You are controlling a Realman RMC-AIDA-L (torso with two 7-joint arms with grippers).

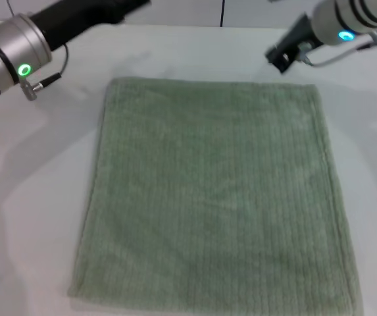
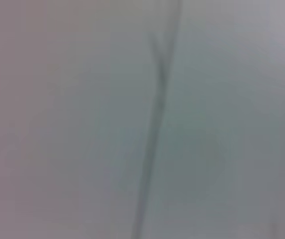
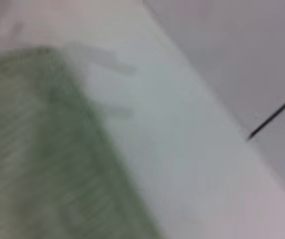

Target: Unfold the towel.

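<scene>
The towel (image 1: 211, 197) is a pale sage-green ribbed terry cloth that lies spread flat as one rough square on the white table (image 1: 37, 197). My right gripper (image 1: 280, 56) hangs above the table just beyond the towel's far right corner, apart from the cloth. The right wrist view shows that towel corner (image 3: 38, 149) and bare table beside it. My left arm's dark gripper body (image 1: 102, 12) is raised beyond the towel's far left corner and runs out of the head view's top edge. The left wrist view shows only a blurred pale surface.
The white table surrounds the towel on the left, right and far sides. A pale wall (image 3: 241, 55) with a dark seam stands behind the table's far edge. The towel's near edge reaches the bottom of the head view.
</scene>
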